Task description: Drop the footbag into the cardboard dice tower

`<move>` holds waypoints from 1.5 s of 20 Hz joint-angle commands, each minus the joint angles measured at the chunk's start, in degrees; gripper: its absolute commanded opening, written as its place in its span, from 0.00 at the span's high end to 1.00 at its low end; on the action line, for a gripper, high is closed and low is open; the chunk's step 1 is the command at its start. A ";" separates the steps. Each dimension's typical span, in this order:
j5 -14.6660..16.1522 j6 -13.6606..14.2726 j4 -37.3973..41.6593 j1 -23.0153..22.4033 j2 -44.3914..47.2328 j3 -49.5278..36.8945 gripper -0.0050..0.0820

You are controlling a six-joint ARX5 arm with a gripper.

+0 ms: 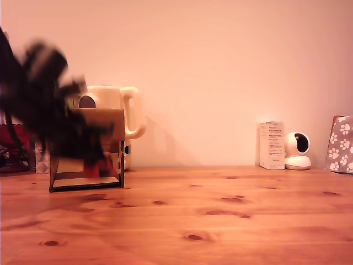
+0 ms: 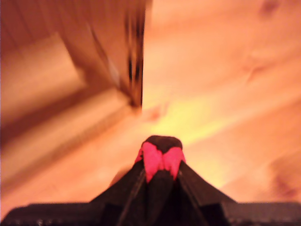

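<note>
End effector (image 2: 160, 165) clamped on footbag (image 2: 159, 157), beside dice tower (image 2: 117, 52).
We judge bag soft, light; grip mid-body w/ gentle squeeze.

My two black fingers (image 2: 141, 188) squeeze the red and black footbag (image 2: 160, 155) at their tips. Past it is the wooden table (image 2: 225, 84). A corner of the brown cardboard dice tower (image 2: 108, 52) stands close by. Everything looks blurry.
</note>
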 commanded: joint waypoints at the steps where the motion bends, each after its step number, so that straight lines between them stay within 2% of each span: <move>1: 0.07 0.22 -1.68 -0.07 -2.58 -0.31 0.81; 7: 0.00 0.24 -5.62 -0.04 -12.85 -0.31 0.81; 12: -1.16 0.39 -0.76 0.72 -17.07 -0.20 0.81; 16: -2.64 3.17 2.78 1.77 -17.16 0.85 0.81; 22: -2.86 4.79 5.01 4.74 -16.65 4.00 0.81; 30: 1.20 4.79 0.15 8.74 -9.01 16.04 0.81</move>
